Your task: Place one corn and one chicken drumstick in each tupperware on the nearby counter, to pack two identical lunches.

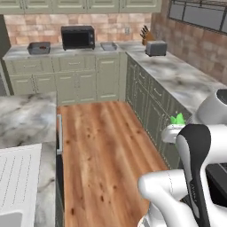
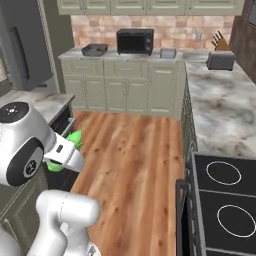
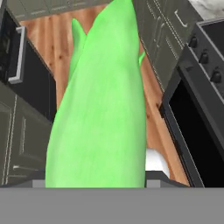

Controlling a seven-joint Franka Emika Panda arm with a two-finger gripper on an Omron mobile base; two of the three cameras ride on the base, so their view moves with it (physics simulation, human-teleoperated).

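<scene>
Corn [image 3: 98, 113] clamped between the fingers above the wood floor [image 1: 106, 146], marbled tabletop [image 1: 181, 75] along the brick wall carrying microwave [image 1: 78, 37], toaster [image 1: 156, 48], two grey tupperwares [image 1: 108, 46], one on each side of the microwave, stove [image 2: 225, 200] at right.

Even, bright, diffuse rendered light; source not discernible. Soft, faint shadows under cabinet fronts. Mild sheen on wooden floor [image 1: 104, 146]. Low resolution, slight overall softness. Close corn [image 3: 103, 113] flat-shaded, blurred.
</scene>
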